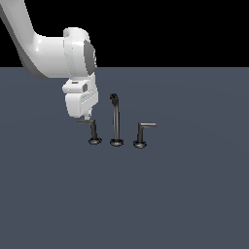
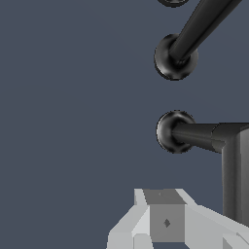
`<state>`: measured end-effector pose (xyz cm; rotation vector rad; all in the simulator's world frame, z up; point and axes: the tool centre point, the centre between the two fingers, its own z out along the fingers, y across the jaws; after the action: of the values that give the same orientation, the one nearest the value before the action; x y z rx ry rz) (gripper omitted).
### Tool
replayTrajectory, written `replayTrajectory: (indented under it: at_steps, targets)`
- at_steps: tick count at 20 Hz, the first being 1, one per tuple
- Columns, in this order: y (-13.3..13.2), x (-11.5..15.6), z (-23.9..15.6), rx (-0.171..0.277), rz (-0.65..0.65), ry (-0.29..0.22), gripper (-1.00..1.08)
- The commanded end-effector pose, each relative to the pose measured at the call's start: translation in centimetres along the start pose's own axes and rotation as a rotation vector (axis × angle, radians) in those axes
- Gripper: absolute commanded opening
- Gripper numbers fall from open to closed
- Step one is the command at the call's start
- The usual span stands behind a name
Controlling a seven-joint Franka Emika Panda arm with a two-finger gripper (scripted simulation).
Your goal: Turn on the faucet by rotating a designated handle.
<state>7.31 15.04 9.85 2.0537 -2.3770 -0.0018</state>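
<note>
A white robot arm [image 1: 44,51] reaches down over a flat grey bench [image 1: 185,194] that carries a small dark faucet set. The landmark is the spout [image 1: 115,119], a tall thin post with a hooked top, standing in the middle of the set.

The handle [image 1: 93,131] stands on the side of the spout toward the exterior view's left: a short upright post on a round base, with a thin dull-grey lever on top pointing away from the spout. The gripper [image 1: 86,117] hangs beside that lever, on its far side in the exterior view; whether it touches cannot be told. How wide its fingers stand cannot be told either, since only the pale body shows in the wrist view.

The arm comes in from the upper corner on the exterior view's left, bends at the wrist and points its hand straight down.

Count: one spout and two handles. The second handle [image 1: 142,134], with a brighter lever, stands on the spout's other side, its lever also pointing away from the spout.
</note>
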Motion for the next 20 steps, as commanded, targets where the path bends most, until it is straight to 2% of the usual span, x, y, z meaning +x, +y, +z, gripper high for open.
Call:
replayTrajectory:
  at_steps: [1, 13, 15, 20]
  targets:
    - [0.0, 0.0, 0.0, 0.000, 0.000, 0.000, -1.00]
    - [3.8, -1.9, 0.0, 0.001, 0.001, 0.000, -1.00]
    - [2.9, -1.3, 0.0, 0.012, 0.007, 0.005, -1.00]
    - [4.4, -1.1, 0.0, 0.009, 0.005, 0.004, -1.00]
